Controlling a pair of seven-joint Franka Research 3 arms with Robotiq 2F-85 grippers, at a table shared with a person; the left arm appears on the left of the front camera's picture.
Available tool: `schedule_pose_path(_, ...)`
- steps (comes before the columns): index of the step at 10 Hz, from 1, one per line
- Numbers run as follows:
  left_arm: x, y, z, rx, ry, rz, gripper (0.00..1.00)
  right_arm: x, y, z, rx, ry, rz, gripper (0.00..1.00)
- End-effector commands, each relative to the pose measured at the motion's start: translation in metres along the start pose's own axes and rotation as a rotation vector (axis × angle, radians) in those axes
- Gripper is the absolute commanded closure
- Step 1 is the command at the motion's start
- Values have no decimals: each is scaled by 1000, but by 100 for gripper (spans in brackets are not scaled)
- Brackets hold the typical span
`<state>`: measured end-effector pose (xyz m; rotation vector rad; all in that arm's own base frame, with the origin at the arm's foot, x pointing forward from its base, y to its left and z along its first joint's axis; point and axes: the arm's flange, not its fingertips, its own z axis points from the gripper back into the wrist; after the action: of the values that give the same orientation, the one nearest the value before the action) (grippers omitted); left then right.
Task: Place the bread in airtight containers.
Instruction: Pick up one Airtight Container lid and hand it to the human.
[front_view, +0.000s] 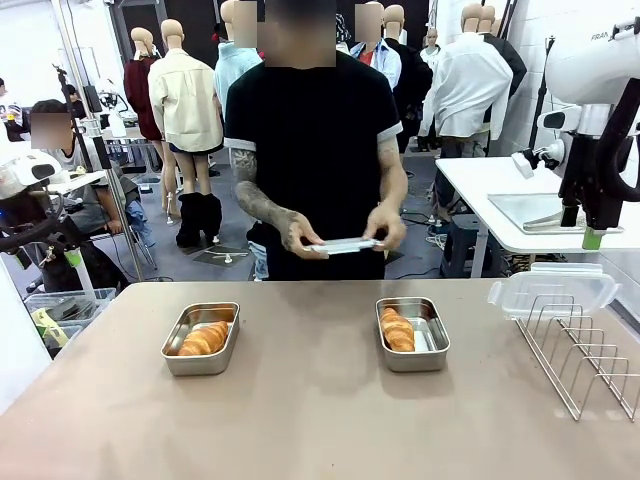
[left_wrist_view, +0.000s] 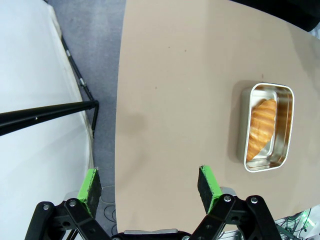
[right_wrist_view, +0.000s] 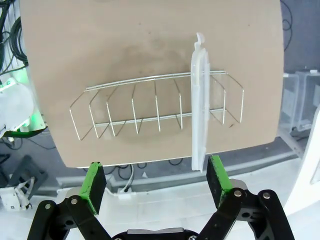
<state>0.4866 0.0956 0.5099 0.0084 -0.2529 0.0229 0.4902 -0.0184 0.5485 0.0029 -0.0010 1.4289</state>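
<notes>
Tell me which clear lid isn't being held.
The lid standing on edge in the wire rack, on the robot's right; the person's hands hold the other lid.

Matte tan surface (front_view: 320, 420) ahead of me, grey floor (left_wrist_view: 90, 30) past its edge on my left, white side table (front_view: 475, 185) at the far side to my right, white wall (front_view: 565, 15) behind it, even bright light

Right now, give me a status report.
Left gripper, right gripper open, empty. Croissants in steel containers, unlidded. Person holds one lid; other lid in wire rack.
</notes>
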Motion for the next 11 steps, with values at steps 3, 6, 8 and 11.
schedule_pose_path(3, -2, -1, 0, 6, -15, 19, 0, -1, -3, 2, 2, 5, 3, 0)
schedule_pose_path(6, -2, -1, 0, 6, -15, 19, 0, -1, -3, 2, 2, 5, 3, 0)
schedule_pose_path(8, -2, -1, 0, 6, -15, 19, 0, -1, -3, 2, 2, 5, 3, 0)
schedule_pose_path(11, -2, -1, 0, 6, -15, 19, 0, -1, -3, 2, 2, 5, 3, 0)
